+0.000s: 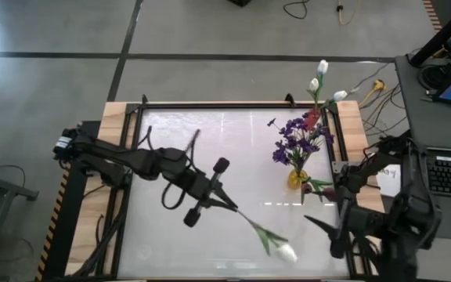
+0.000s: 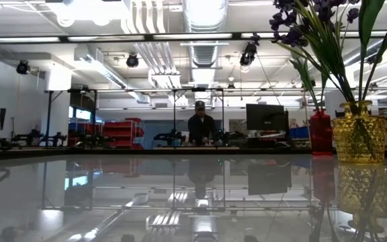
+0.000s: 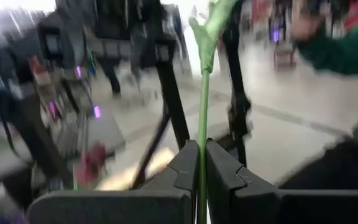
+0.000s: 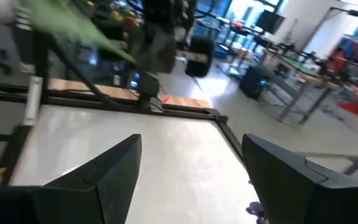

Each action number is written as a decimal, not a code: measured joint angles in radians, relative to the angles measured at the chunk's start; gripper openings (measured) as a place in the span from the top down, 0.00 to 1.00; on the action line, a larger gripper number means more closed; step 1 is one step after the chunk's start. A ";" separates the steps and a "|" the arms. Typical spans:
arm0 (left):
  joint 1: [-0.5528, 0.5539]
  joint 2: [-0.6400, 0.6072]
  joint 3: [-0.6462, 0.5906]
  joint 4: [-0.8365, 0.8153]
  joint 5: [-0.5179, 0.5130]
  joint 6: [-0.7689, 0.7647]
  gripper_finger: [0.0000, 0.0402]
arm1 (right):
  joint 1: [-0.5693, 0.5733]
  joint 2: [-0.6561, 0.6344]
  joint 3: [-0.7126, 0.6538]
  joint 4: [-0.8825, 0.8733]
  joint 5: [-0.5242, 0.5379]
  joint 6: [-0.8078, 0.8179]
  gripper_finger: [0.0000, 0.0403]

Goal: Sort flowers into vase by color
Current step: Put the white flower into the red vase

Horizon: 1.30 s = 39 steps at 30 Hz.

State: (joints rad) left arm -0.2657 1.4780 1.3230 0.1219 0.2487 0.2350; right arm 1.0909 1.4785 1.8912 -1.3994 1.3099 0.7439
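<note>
left gripper point(image 1: 219, 190): mid-bench, jaws clamped on the stem of a white tulip point(image 1: 286, 252), bud trailing out toward the front edge, so it's carried by the stalk.
right gripper point(image 1: 325, 225): moving in from the right edge, jaws wide apart.
yellow vase point(image 1: 296, 178): right side of the bench point(image 1: 171, 235), purple sprays point(image 1: 296, 135) already in it.
red vase point(image 2: 320, 132): just behind it.
</note>
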 joint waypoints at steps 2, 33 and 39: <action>0.001 0.000 -0.031 0.107 0.000 -0.007 1.00 | -0.030 0.013 0.000 0.012 0.000 -0.022 0.33; 0.028 0.065 -0.105 0.551 -0.133 0.071 1.00 | -0.340 0.062 -0.003 1.155 -0.337 -1.117 0.48; 0.032 0.051 -0.107 0.559 -0.133 0.073 1.00 | -0.371 0.061 -0.003 1.188 -0.426 -1.164 0.55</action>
State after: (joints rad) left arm -0.2337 1.5291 1.2160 0.6807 0.1158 0.3078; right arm 0.7195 1.5394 1.8885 -0.2109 0.8836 -0.4200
